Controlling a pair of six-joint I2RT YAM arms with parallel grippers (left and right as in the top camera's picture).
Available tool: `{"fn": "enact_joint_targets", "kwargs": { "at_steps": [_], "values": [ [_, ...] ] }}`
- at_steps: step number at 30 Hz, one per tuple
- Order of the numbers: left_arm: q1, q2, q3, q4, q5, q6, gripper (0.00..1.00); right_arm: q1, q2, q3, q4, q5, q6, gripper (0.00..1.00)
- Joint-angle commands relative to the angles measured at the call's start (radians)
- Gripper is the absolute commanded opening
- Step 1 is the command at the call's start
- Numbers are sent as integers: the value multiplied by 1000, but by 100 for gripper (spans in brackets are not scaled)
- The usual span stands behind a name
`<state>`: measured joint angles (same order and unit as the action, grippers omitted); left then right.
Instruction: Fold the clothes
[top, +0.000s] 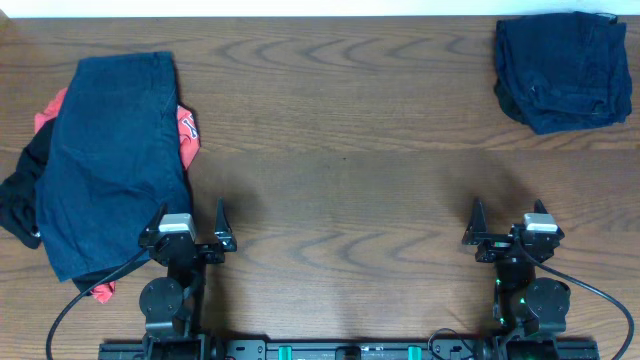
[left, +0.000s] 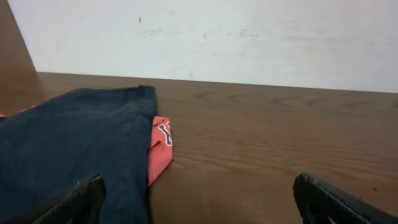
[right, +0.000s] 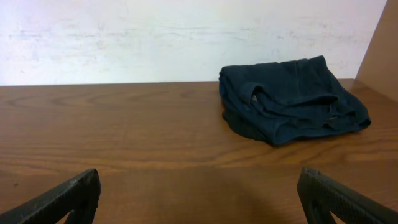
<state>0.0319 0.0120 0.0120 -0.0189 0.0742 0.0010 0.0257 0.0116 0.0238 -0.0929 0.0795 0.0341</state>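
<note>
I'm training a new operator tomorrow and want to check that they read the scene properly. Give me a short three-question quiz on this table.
1. True or false: the left pincer is clamped on the blue shorts.
2. What peeks out from under the right edge of the blue shorts? A) a red T-shirt B) a yellow towel C) a white sock
3. Fill in: the folded denim lies at the far corner on the side of the ___ pincer.

Key: 1. False, its jaws stand wide open and hold nothing. 2. A. 3. The right pincer.
</note>
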Motion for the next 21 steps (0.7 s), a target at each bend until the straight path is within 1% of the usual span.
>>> {"fn": "enact_joint_targets", "kwargs": {
  "at_steps": [1, 3, 21],
  "values": [
    [5, 0, -8, -47, -49, 14, 98, 7, -7, -5, 1, 11, 10, 99],
    [5, 0, -8, -52, -87, 14, 98, 7, -7, -5, 5, 11, 10, 99],
    [5, 0, -8, -52, -86, 13, 98, 7, -7, -5, 3, 11, 10, 99]
  ]
}}
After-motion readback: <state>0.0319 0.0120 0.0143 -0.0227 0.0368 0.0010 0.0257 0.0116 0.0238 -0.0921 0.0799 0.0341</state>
